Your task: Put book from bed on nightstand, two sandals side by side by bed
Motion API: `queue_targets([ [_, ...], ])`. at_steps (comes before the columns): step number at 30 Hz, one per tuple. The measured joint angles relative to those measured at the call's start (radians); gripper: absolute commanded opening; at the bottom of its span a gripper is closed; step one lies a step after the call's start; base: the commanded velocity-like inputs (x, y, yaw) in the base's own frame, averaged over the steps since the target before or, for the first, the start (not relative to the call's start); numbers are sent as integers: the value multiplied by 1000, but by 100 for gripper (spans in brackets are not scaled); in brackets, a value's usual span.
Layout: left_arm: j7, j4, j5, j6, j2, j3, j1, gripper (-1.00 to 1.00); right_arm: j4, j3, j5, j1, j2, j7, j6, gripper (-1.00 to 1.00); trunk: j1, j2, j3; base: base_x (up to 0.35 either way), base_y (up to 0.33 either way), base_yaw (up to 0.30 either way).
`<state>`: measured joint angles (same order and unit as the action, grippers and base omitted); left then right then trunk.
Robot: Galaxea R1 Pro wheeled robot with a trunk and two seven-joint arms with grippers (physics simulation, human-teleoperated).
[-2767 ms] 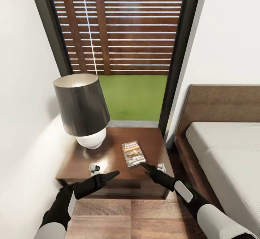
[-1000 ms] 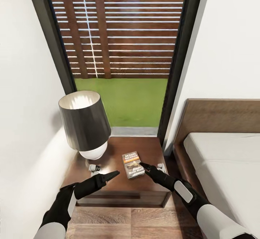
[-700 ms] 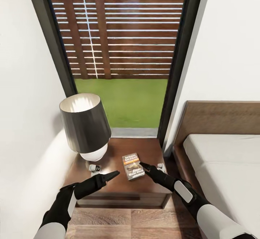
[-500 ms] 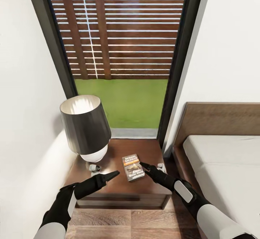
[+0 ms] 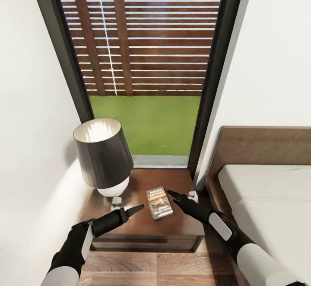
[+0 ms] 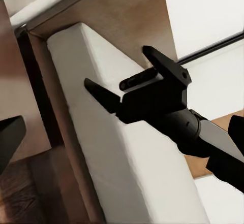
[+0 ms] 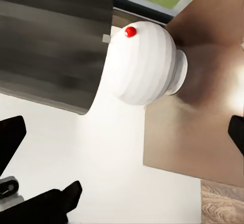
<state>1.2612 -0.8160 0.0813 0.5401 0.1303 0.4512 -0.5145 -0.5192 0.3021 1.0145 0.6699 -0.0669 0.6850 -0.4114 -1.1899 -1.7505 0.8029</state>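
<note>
Room: we face a tall dark-framed window [image 5: 147, 61] between white walls, with brown slats and green grass beyond the glass, and wood-plank floor [image 5: 151, 268] below us.
Nightstand: a low dark brown nightstand [image 5: 142, 230] stands under the window, in the corner between the left wall and the bed; its glossy top shows as a brown surface in the right wrist view [image 7: 203, 127].
Lamp: a lamp [image 5: 103, 158] with a black shade and round white base stands on the left part of the nightstand top; in the right wrist view [image 7: 142, 64] its base carries a small red dot.
Book: the book [image 5: 159, 202] lies flat on the nightstand top, right of the lamp base, cover up, with white lettering and an orange band.
Bed: the bed [image 5: 268, 199] sits at the right, brown headboard against the wall, pale mattress in front of it; the mattress edge also appears in the left wrist view [image 6: 101, 158].
Left gripper: our left gripper [image 5: 131, 210] hovers over the front left of the nightstand, pointing toward the book without touching it; we cannot tell whether its fingers are spread or together.
Right gripper: our right gripper [image 5: 172, 195] hangs just right of the book, near its right edge; in the left wrist view [image 6: 119, 84] its two fingers stand apart with nothing between them.
</note>
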Motion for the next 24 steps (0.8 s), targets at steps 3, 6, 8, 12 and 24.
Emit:
queue_targets([
  [3, -46, 19, 1, -37, -1, 0, 0, 100, -8, -1, -2, -2, -28, 58, 1, 100, 11, 21, -9, 0, 0, 0],
  [6, -80, 48, 2, -67, -2, 0, 0, 100, -4, -1, -3, -4, -99, 125, 2, 100, 23, 42, -19, 0, 0, 0],
  [8, -111, 66, 2, -98, -4, 0, 0, 100, 2, -1, -4, -10, -173, 169, 3, 100, 31, 56, -25, 0, 0, 0],
  [12, -152, 79, 2, -140, -5, 0, 0, 100, 19, 0, -5, -40, -304, 228, 4, 100, 46, 84, -38, 0, 0, 0],
  [24, -172, 213, 2, -260, -85, 1, 0, 100, 183, -1, -71, -66, -384, 400, 59, 100, 92, 168, -75, 0, 0, 0],
])
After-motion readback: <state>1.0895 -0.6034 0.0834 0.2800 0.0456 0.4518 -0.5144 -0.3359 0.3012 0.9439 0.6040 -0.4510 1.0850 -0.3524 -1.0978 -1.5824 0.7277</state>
